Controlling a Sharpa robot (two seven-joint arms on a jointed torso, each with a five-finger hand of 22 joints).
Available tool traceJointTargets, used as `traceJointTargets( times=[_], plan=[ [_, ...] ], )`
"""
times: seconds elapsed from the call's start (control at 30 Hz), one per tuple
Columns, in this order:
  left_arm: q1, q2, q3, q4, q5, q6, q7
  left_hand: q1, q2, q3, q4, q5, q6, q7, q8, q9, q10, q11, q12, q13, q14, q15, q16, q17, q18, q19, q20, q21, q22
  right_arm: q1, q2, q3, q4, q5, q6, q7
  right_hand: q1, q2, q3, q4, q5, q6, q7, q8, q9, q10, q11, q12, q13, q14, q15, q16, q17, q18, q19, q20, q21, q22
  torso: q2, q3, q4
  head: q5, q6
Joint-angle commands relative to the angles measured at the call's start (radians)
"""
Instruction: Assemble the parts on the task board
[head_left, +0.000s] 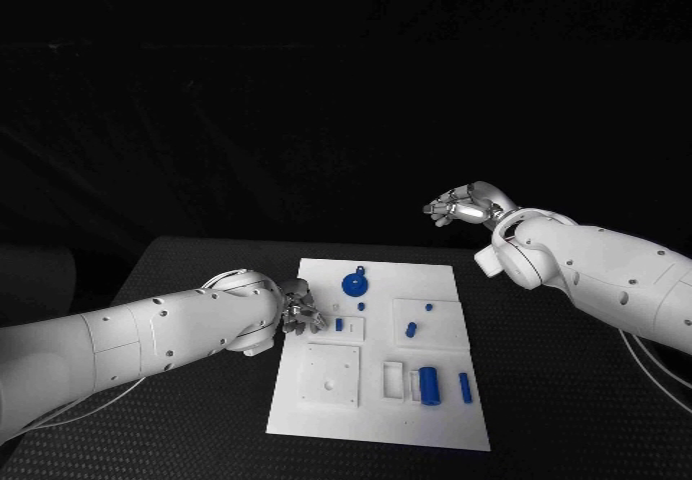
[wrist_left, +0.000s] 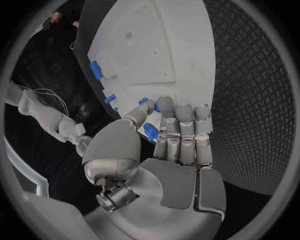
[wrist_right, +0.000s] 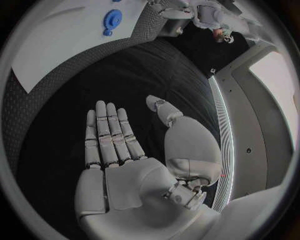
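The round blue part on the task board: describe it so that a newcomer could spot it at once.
Find the white task board in the middle of the black table. Near its far edge lies the round blue part. It is a disc with a short stem; the other blue pieces are small bars or cylinders.

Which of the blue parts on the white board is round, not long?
The blue disc-shaped part near the task board's far edge; the other blue parts are short bars or cylinders.

The scene is dimly lit; the background is lost in black, and wrist views are bent by fisheye distortion.
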Motion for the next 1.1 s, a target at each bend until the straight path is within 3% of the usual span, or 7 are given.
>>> traceJointTargets(
  times=[0.03,0.2,0.67,1.07,1.1],
  plan=[
    [-0.003,0.001,-0.001,0.002,0.081,-0.004,0.006,0.020,0.040,0.032,-0.045,0.044,0.014,-0.003,0.009,0.010,0.005,-0.004,-0.005,-0.001,0.010,-0.001,0.004,-0.001,-0.001,0.009,-0.072,-0.001,0.019,0.000,0.000,0.000,0.000,0.000,0.014,0.005,0.000,0.008,-0.002,0.001,0.005,-0.005,0.019,0.003,-0.001,0.006,0.001,-0.005,-0.001,0.004,0.003,-0.007,0.002,0.014,0.001,0.007,-0.004,0.002,0.000,0.0004,-0.0003,-0.001,0.000],
    [-0.003,-0.003,0.001,0.007,0.081,-0.007,0.001,0.007,0.045,0.034,-0.062,0.072,0.017,-0.006,0.013,0.020,0.008,-0.007,-0.006,0.000,0.013,0.000,0.005,-0.001,0.000,0.011,-0.071,0.000,0.019,0.000,0.000,0.000,0.000,0.000,0.016,0.005,0.000,0.008,-0.002,0.001,0.005,-0.005,0.019,0.003,-0.001,0.006,0.001,-0.005,-0.001,0.004,0.003,-0.007,0.002,0.014,0.001,0.007,-0.004,0.002,0.000,0.0005,0.0002,-0.001,0.000],
    [0.003,-0.005,0.004,0.014,0.075,-0.004,-0.001,0.002,0.048,0.041,-0.075,0.090,0.021,-0.009,0.017,0.030,0.010,-0.010,-0.006,0.001,0.016,0.000,0.007,0.000,0.002,0.015,-0.071,0.002,0.019,0.000,0.000,0.000,-0.001,-0.001,0.018,0.004,0.001,0.008,-0.002,0.001,0.005,-0.005,0.019,0.003,-0.002,0.006,0.001,-0.006,-0.001,0.004,0.003,-0.007,0.002,0.014,0.001,0.007,-0.005,0.003,0.000,0.0000,-0.0001,0.000,-0.002],
    [0.018,0.008,0.004,0.009,0.044,0.026,-0.010,0.003,0.051,0.044,-0.076,0.088,0.020,-0.009,0.017,0.033,0.010,-0.011,-0.006,0.001,0.016,-0.001,0.007,0.000,0.003,0.016,-0.071,0.002,0.019,-0.001,0.003,0.000,-0.003,-0.001,0.020,0.004,0.000,0.008,-0.002,0.001,0.005,-0.006,0.019,0.003,-0.002,0.006,0.001,-0.006,-0.001,0.004,0.003,-0.008,0.002,0.014,0.001,0.007,-0.005,0.003,0.000,0.0003,-0.0001,0.002,0.004],
    [0.019,0.010,0.004,0.008,0.044,0.028,-0.011,0.000,0.052,0.045,-0.078,0.103,0.022,-0.010,0.018,0.036,0.010,-0.012,-0.006,0.001,0.017,0.000,0.008,0.000,0.002,0.016,-0.070,0.003,0.019,-0.001,0.003,0.000,-0.003,-0.001,0.020,0.004,0.000,0.008,-0.002,0.001,0.005,-0.006,0.019,0.003,-0.002,0.006,0.001,-0.006,-0.001,0.004,0.003,-0.008,0.002,0.014,0.001,0.007,-0.006,0.003,0.001,0.0005,-0.0001,0.002,0.004]
  ],
)
